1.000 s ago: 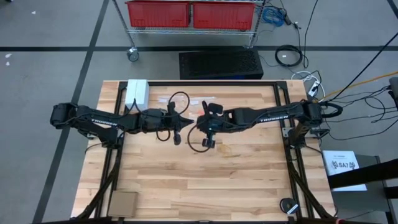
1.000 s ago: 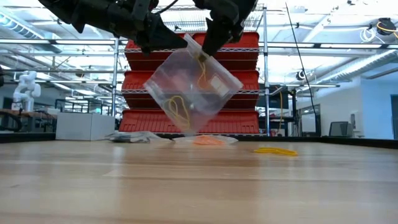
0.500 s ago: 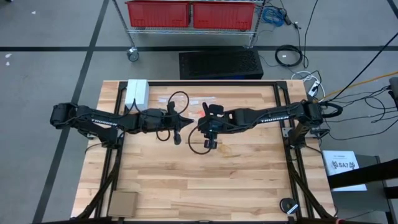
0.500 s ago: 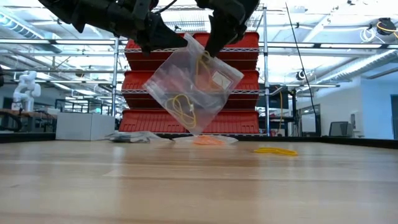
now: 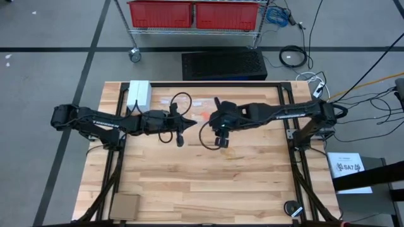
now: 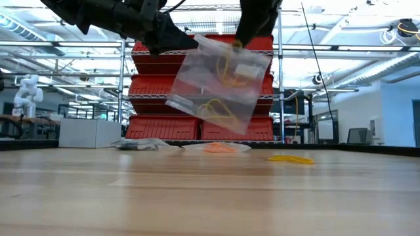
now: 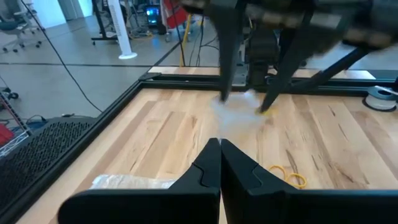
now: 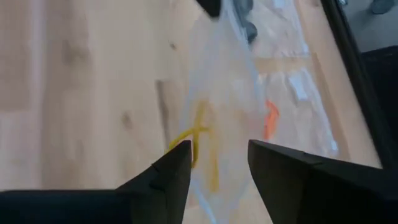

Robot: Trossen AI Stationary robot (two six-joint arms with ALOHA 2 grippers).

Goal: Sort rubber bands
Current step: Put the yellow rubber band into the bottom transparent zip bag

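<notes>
A clear zip bag (image 6: pixel 220 85) hangs in the air above the table's middle, with yellow rubber bands (image 6: pixel 213 108) inside it. My left gripper (image 6: pixel 187 40) is shut at the bag's upper left corner. My right gripper (image 8: pixel 217 152) is open at the bag's upper right, its fingers on either side of the bag's top edge (image 8: pixel 224 68). More yellow rubber bands (image 6: pixel 290 158) lie loose on the table. Orange ones (image 6: pixel 220 148) lie on the table in a flat bag. My left gripper pinches the bag's upper left corner (image 6: pixel 195 40) between its shut fingers, coming nearly level from the table's left. The bag hangs below and to the right of that corner, clear of the table. My right gripper straddles the bag's top edge; whether a finger (image 6: pixel 239 40) touches it, I cannot tell.
A second flat bag (image 6: pixel 141 144) lies at the far side of the table, just left of the middle. A white box (image 5: pixel 139 93) stands at the far left corner. A brown box (image 5: pixel 124 205) sits at the near left corner. Bare wood stretches across the near half.
My right gripper has opened, letting go of the bag's edge, and has drawn back toward the table's right edge and slightly up. The bag's lower part has swung toward the right, so the bag hangs flatter. Its left corner has stayed in my left gripper.
</notes>
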